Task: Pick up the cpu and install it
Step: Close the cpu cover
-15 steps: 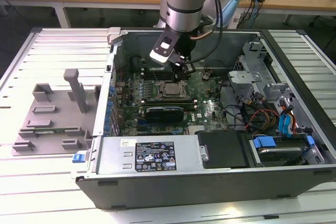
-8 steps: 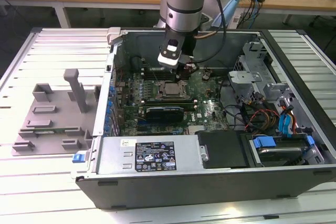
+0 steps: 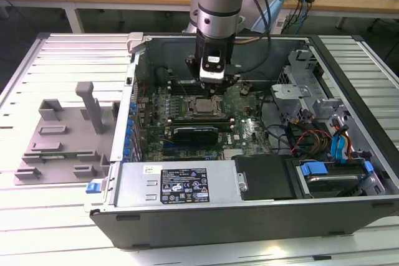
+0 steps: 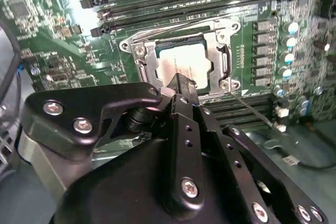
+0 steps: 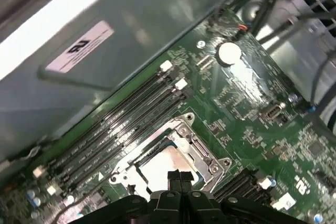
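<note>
The worry here is pressure. The cpu point(image 4: 184, 64) lies inside the socket frame point(image 4: 148, 66) on the board, at roughly 6 o'clock from the gripper point(image 3: 212, 84) in the exterior view. The fingertips point(image 5: 173, 179) hang right over its far edge. If the chip is sitting a touch crooked, I'd guess any push down could bend the socket contacts beneath it. A sideways drag could scuff the pale top or catch the frame. The thin lever point(image 4: 252, 109) beside the socket looks loose, so nothing seems to be clamping the chip yet. The fingers look drawn together, holding nothing. Whether they touch the cpu or hover just above it I cannot tell. The grey tray point(image 3: 62, 135) stands at 9 o'clock of the case point(image 3: 249, 216), well apart.
</note>
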Motion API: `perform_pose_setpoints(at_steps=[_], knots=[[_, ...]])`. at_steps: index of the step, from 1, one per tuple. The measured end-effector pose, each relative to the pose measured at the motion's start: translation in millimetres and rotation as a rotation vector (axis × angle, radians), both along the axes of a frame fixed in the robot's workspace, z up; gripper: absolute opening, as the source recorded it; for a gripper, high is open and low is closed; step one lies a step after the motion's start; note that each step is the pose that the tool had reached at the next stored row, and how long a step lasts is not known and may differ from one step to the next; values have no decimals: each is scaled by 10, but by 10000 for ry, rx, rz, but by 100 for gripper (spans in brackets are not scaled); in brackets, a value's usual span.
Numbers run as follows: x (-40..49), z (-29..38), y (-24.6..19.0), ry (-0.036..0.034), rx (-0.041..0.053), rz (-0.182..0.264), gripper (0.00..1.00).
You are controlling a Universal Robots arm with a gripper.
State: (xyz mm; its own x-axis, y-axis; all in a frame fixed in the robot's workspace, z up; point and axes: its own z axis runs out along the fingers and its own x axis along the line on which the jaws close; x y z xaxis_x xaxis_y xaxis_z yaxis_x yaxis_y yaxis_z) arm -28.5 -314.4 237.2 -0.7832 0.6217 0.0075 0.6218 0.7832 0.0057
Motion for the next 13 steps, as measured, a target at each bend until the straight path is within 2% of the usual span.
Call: perform_pose_setpoints(at_steps=[2, 4, 6, 8, 13], knots=[[0, -2, 0, 0, -7, 421, 11], [0, -5, 0, 0, -22, 1217, 11], [0, -6, 0, 0, -30, 1658, 11], [0, -11, 0, 0, -46, 2639, 11], [0, -17, 0, -1, -63, 3843, 11]])
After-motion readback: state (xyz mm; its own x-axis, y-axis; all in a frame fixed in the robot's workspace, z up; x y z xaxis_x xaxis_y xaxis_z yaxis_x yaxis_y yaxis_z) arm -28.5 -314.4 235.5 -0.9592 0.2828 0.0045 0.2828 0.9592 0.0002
